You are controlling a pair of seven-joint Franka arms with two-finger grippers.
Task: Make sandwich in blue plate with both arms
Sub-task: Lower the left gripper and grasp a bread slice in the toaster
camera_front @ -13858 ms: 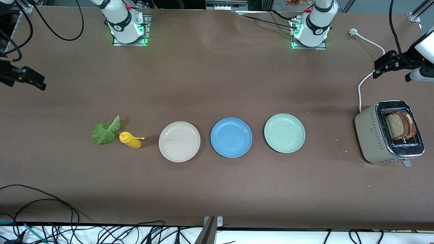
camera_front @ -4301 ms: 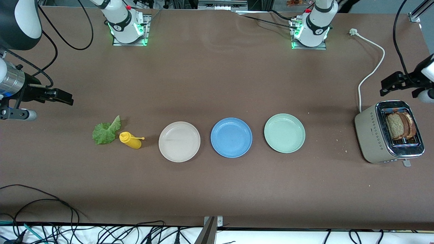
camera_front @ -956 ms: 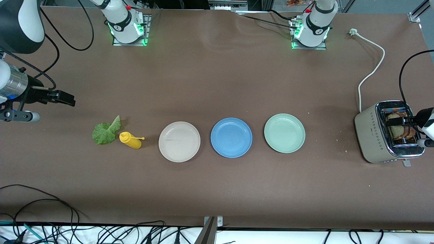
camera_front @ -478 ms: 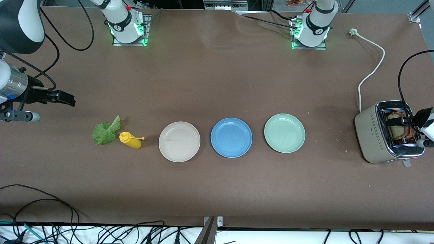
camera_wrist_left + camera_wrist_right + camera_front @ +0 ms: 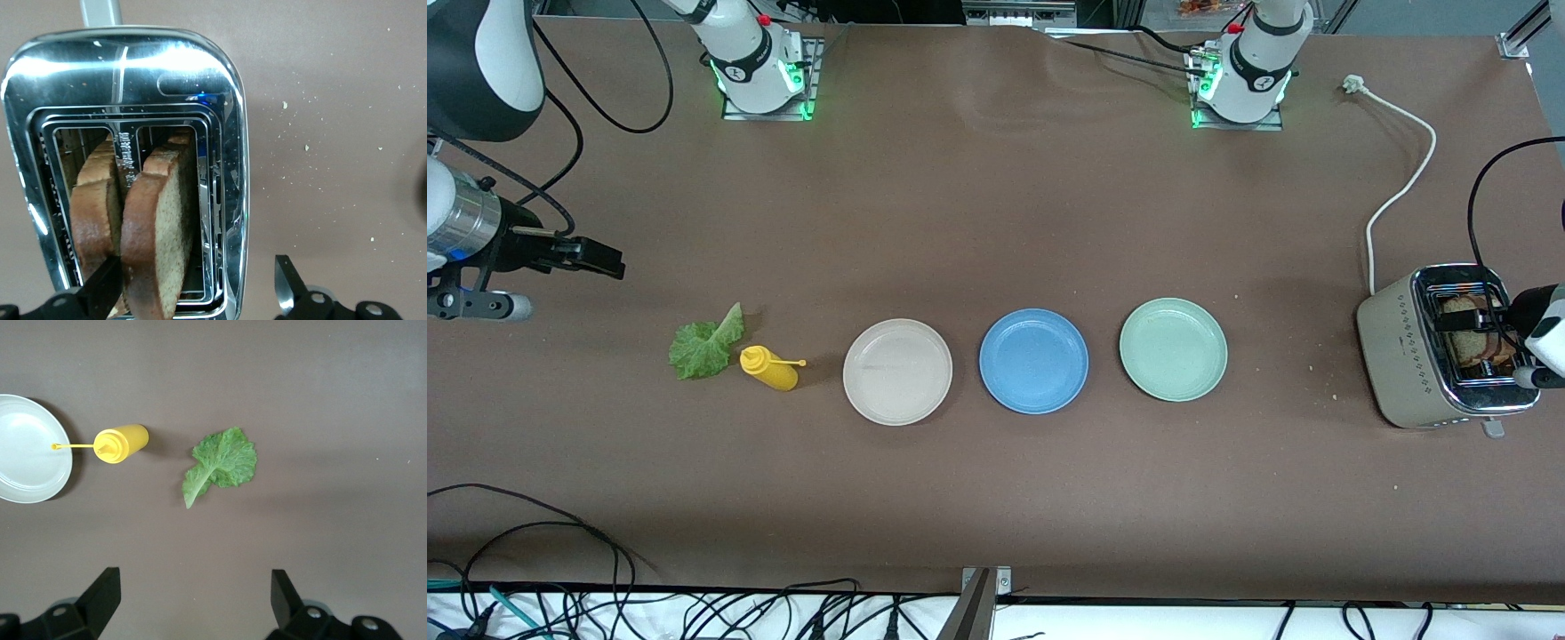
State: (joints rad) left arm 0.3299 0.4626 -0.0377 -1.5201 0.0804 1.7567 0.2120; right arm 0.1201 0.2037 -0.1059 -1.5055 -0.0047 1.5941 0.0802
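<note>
Both pairs of jaws stand wide apart and hold nothing. On the desk, nearest the front camera, a row of three plates runs along the middle: a pale beige plate (image 5: pixel 897 372) toward the right arm's end, the blue plate (image 5: pixel 1033 361) in the centre, bare, and a mint-green plate (image 5: pixel 1173 348) toward the left arm's end, each apart from its neighbour. Beside the beige plate, toward the right arm's end, a yellow squeeze bottle (image 5: pixel 770 368) stands upright with its nozzle pointing at that plate, and the lettuce leaf (image 5: pixel 705 346) lies flat just beside the bottle.

At the edge of the desk at the left arm's end stands a toaster (image 5: pixel 1423 356) with two bread slices (image 5: pixel 130 227) upright in its slots. The left gripper (image 5: pixel 193 287) is down at the toaster's top: one finger (image 5: pixel 107 287) sits between the two slices, and the other finger (image 5: pixel 287 287) hangs outside the toaster's chrome rim, so the jaws straddle one slice without pressing it.

The right gripper (image 5: pixel 591 258) hovers over bare desk near the edge at the right arm's end, farther from the front camera than the lettuce. A white power cord (image 5: pixel 1400 187) runs from the toaster toward the desk's edge where the arm bases stand.
</note>
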